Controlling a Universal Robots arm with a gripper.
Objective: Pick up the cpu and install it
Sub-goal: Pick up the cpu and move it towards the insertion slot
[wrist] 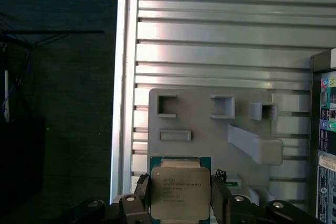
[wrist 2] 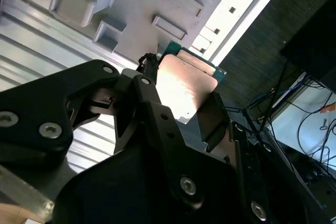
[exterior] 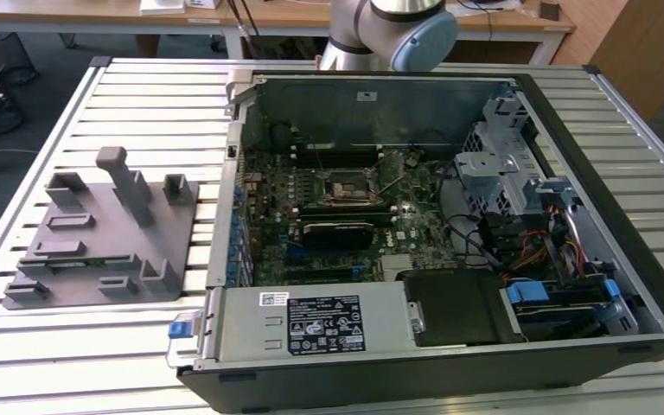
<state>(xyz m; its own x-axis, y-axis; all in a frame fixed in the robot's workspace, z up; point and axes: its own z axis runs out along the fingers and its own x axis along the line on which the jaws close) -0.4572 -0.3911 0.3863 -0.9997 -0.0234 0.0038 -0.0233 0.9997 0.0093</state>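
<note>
Tool [wrist: 180, 205] is clamped on the cpu [wrist: 180, 190], w/ fingers [wrist: 218, 200] on two opposite edges, seen in both wrist views. Cpu hangs over the grey fixture plate [wrist: 210, 129], apart from it. Silver lid faces the first wrist cam, green rim showing; approx. square, so no clear long axis. In the exterior view the open PC case [exterior: 367, 117] lies on its side w/ motherboard [exterior: 332, 225], cpu socket [exterior: 344, 188], power supply [exterior: 309, 324] & cables [exterior: 539, 251] inside. Slatted aluminium surface [exterior: 136, 95]; wooden desks [exterior: 263, 17] behind.
</note>
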